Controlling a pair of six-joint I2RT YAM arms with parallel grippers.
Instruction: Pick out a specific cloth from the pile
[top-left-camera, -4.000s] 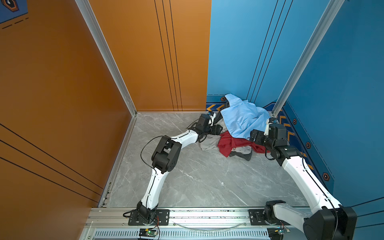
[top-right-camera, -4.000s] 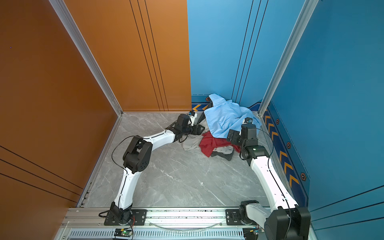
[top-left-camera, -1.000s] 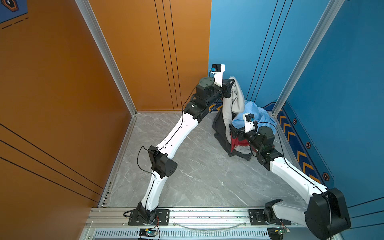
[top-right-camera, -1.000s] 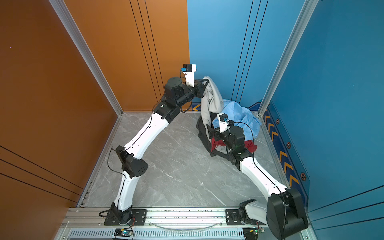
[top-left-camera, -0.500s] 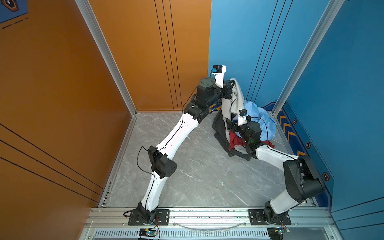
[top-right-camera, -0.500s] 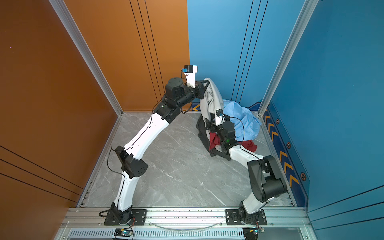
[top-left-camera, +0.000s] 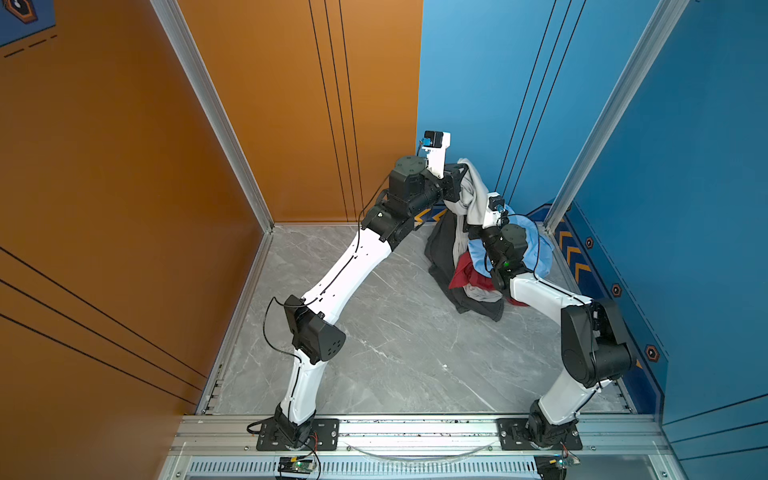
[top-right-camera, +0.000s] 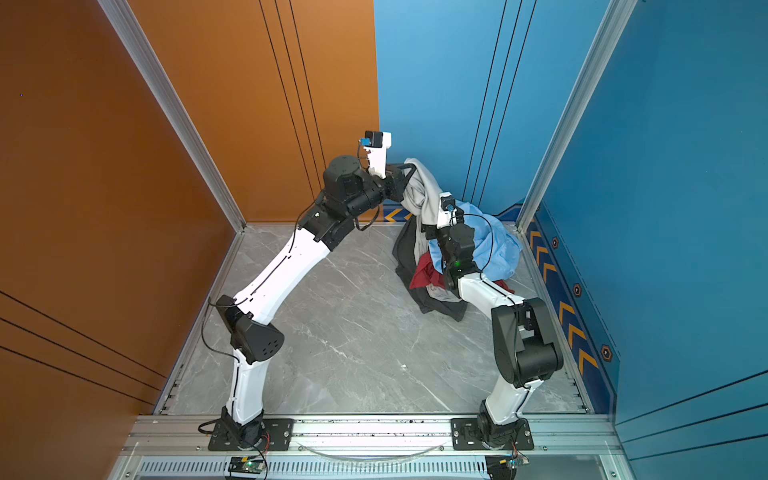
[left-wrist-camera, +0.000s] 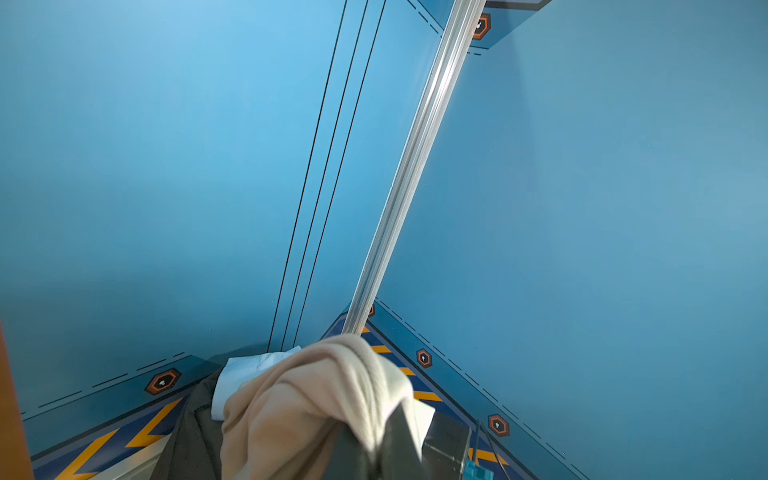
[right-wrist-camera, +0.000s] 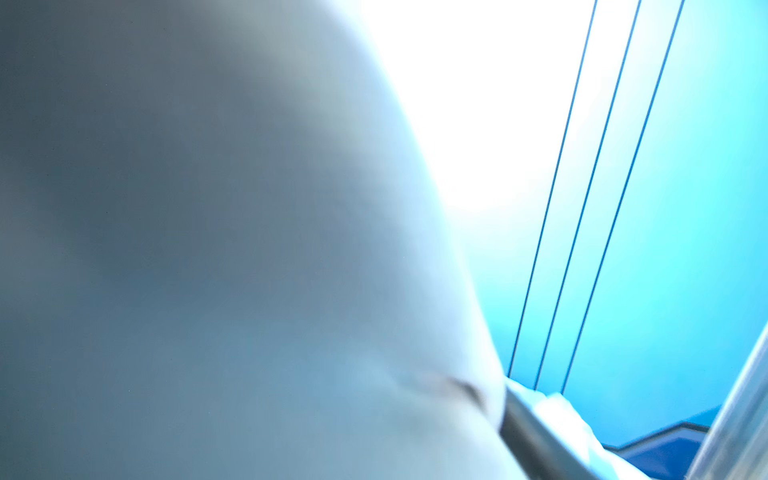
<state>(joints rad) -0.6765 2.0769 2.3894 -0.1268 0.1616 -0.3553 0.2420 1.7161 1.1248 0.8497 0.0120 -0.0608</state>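
Note:
The cloth, light grey-beige, hangs in a long fold from my left gripper, which is raised high near the back wall and shut on its top. The left wrist view shows the cloth bunched over the shut jaws. Its lower end runs down into the pile on the floor. My right gripper presses against the hanging fold halfway down. Blurred cloth fills the right wrist view and hides the jaws, with only one finger showing.
The pile holds a light blue shirt, a dark red garment and a dark charcoal garment that drapes up beside the cloth. Blue walls and an aluminium corner post stand close behind. Grey marble floor spreads in front.
My right gripper has moved up and left from above the pile to the hanging cloth, its elbow folding back. The left gripper has closed on the cloth and lifted it.

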